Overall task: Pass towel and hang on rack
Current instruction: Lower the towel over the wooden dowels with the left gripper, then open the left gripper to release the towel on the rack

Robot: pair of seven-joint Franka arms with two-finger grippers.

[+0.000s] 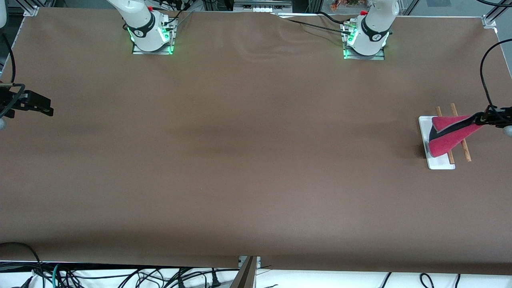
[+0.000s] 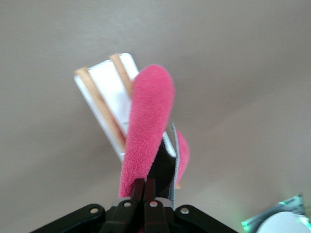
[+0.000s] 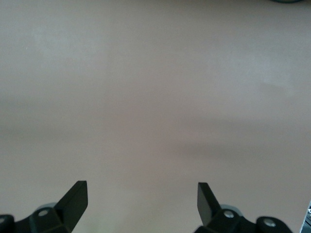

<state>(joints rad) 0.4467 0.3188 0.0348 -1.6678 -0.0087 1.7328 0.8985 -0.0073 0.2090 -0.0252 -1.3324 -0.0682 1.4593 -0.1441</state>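
Over the rack: your left gripper [image 1: 478,118] pinches one towel [image 1: 450,135] corner.
Rack [image 1: 425,127]: one; two rods beneath towel.
Right gripper [image 3: 142,200]: waits, wide open, empty.
Writing: none readable.

Left gripper [image 1: 480,118] pinching the pink-red towel [image 1: 450,136] over the rack [image 1: 440,162]; right gripper [image 1: 49,109] over bare table [image 1: 240,160].

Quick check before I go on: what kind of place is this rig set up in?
Most likely a robotics lab bench: two arm bases bolted to a brown-covered table, aluminium framing at its corners, loose cables along its edge. Only the towel and rack sit out.
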